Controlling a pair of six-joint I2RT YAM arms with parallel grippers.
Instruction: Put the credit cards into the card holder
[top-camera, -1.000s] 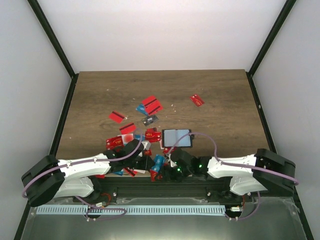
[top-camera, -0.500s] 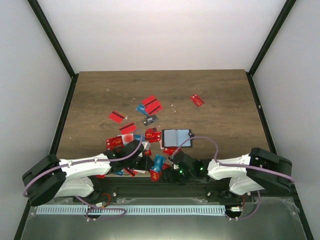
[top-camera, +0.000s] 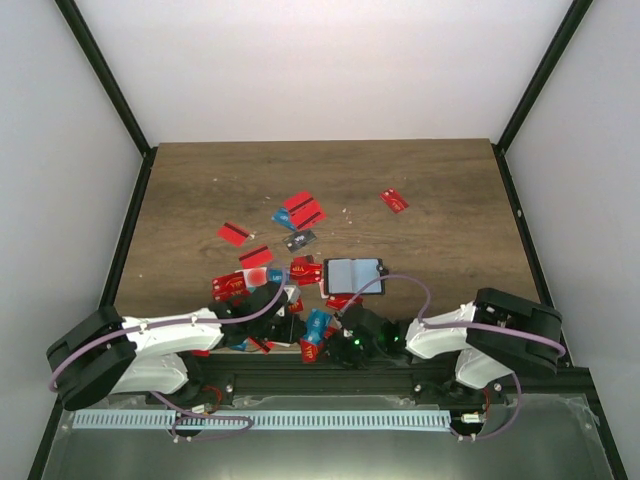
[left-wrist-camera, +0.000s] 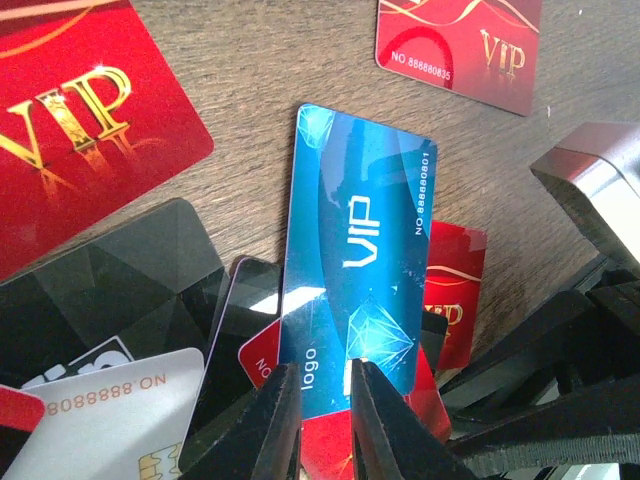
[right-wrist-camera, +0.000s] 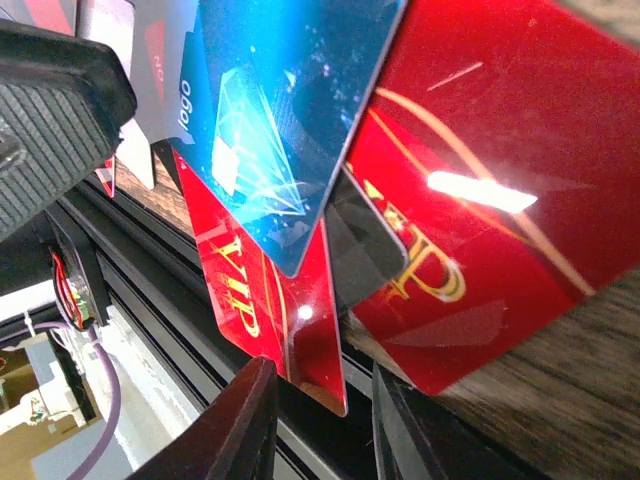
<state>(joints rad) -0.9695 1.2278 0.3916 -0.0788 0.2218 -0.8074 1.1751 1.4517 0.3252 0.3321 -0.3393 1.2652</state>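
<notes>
Both jaws at the card pile on the desk's (top-camera: 450, 200) near edge.
Left jaws narrow over a blue card's (left-wrist-camera: 355, 250) near end; right jaws part-closed about a red card's (right-wrist-camera: 260, 300) corner; grip unclear in both. The card holder (top-camera: 353, 272) lies open just beyond.

Robotics laboratory test cell: plain white panels (top-camera: 330, 70) framed by black struts (top-camera: 105, 75) enclose a wood-grain table (top-camera: 450, 200). A white left arm (top-camera: 165, 337) and right arm (top-camera: 450, 337) stand bolted behind a ribbed metal rail (top-camera: 300, 420).
</notes>
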